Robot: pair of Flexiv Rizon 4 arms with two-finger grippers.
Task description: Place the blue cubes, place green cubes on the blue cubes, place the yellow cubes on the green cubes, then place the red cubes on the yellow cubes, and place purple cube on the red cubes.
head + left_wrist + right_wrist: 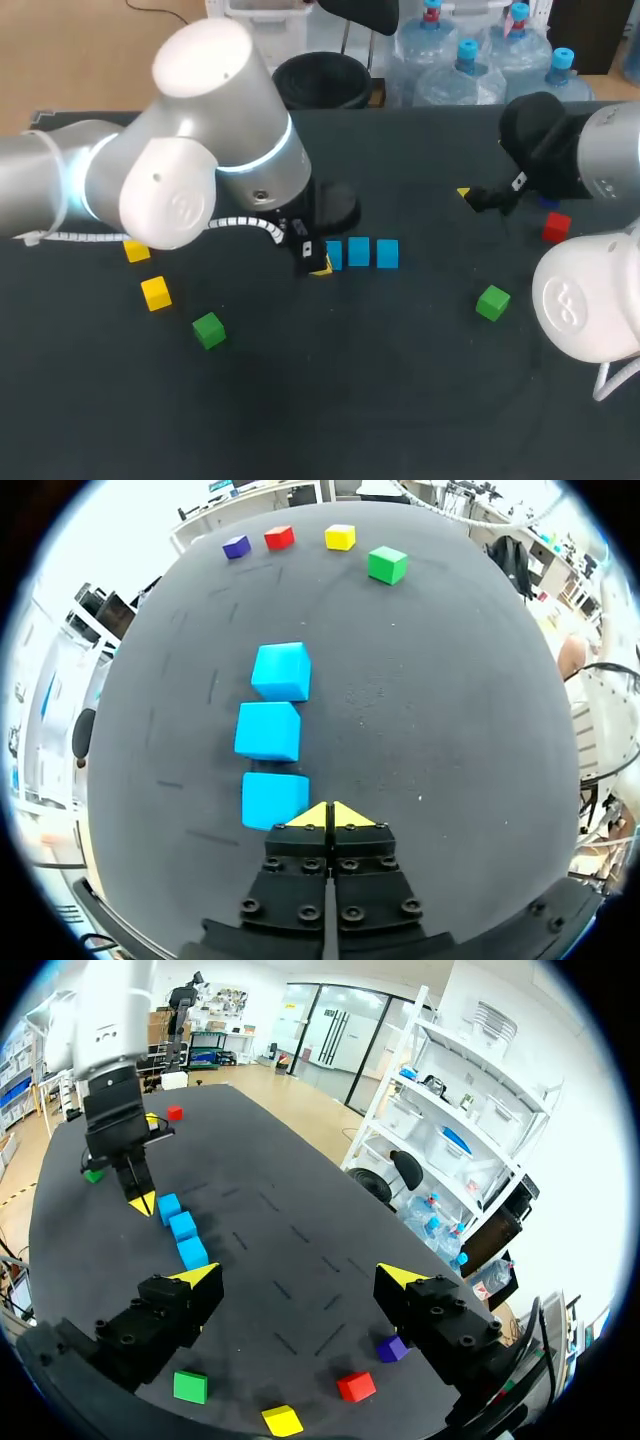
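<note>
Overhead, the left gripper (318,265) is sitting low on the black table (400,400), just beside one end of a row of three blue cubes (359,251). Two yellow cubes (155,293) and a green cube (208,329) are lying well apart from that row, on the left arm's side. The right gripper (480,197) is hanging over the far right part of the table. A red cube (556,227) is lying near it, and a second green cube (492,302) is lying nearer the front.

Through the left wrist camera, the left gripper's yellow tips are pressing together with nothing between them, right at the corner of the nearest blue cube. The other two blue cubes are lining up ahead with small gaps. Far ahead, a purple cube (236,547), the red cube, a third yellow cube (340,537) and the second green cube are sitting in a line.

Through the right wrist camera, the right gripper's fingers are standing wide apart, holding nothing. Those four cubes are lying under and around it.
</note>
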